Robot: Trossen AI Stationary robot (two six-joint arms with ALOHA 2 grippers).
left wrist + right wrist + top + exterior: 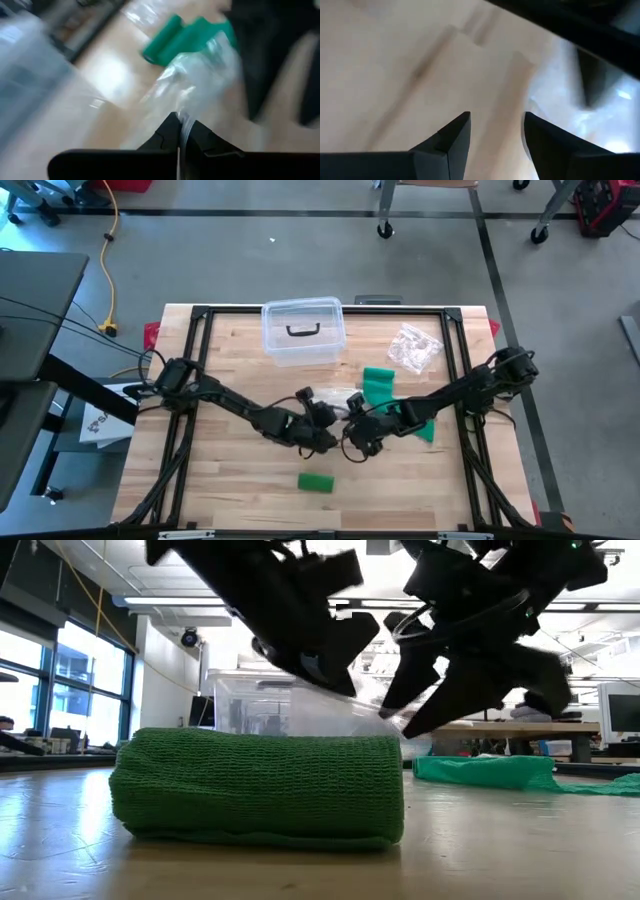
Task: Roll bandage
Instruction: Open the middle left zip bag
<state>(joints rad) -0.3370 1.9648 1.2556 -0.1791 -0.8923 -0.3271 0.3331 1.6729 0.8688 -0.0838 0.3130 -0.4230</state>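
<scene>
A rolled green bandage (316,481) lies on its side on the wooden table near the front, filling the low view (260,785). A loose green bandage (380,385) lies spread out farther back, right of centre (172,40). At mid-table my left gripper (328,438) is shut on a clear plastic wrapper (200,80). My right gripper (352,442) stands open right beside it, above the bare wood (496,120). Nothing lies between its fingers, and the wrapper (580,120) shows off to one side of them. My left gripper pinches a thin edge of the clear wrapper (182,124) between its two shut fingers. The fingers slant downward from the table's left. The film spreads out beyond the fingertips and hangs clear of the table (375,712).
A clear plastic box (303,330) with a dark handle stands at the far middle. A crumpled clear wrapper (413,348) lies at the far right. A black frame (200,315) runs round the table's edges. Bare wood shows at the front left.
</scene>
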